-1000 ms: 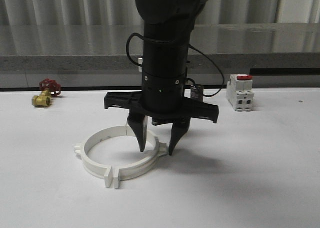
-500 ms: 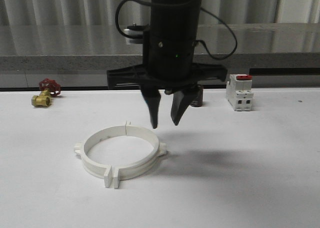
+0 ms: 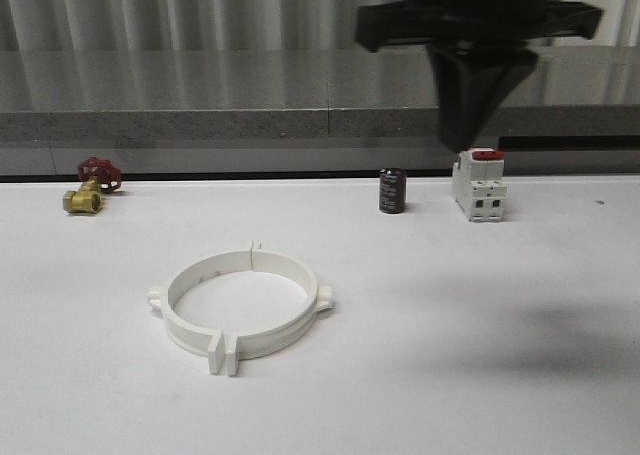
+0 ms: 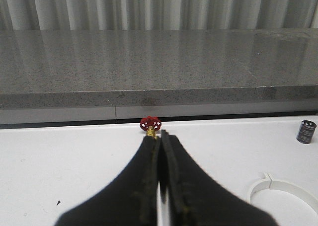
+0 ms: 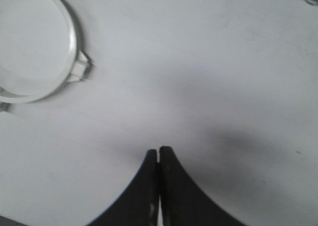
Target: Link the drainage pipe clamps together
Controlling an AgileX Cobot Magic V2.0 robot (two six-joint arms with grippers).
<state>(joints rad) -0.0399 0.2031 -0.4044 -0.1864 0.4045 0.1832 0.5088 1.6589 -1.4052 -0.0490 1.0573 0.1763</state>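
Room: a white table is sitting in front of a long grey stone ledge, with ribbed wall panels behind it.
Right claw: it is hanging high over the right side of the table, with its two fingers pressed together and nothing between them.
Left claw: its fingers are also pinched together and it is carrying nothing; it is pointing toward the brass valve.
Pipe clamps: the two white halves are lying flat on the table as one ring, with the end tabs meeting at the front and at the back.
Ring and right claw: the ring is resting well apart from it, lower and off to the robot's left.
Doing it well: I think the job looks about done, so the arms should be pulling away slowly, without bumping the ring.
Other things: a black cylinder and a white breaker are standing near the back.
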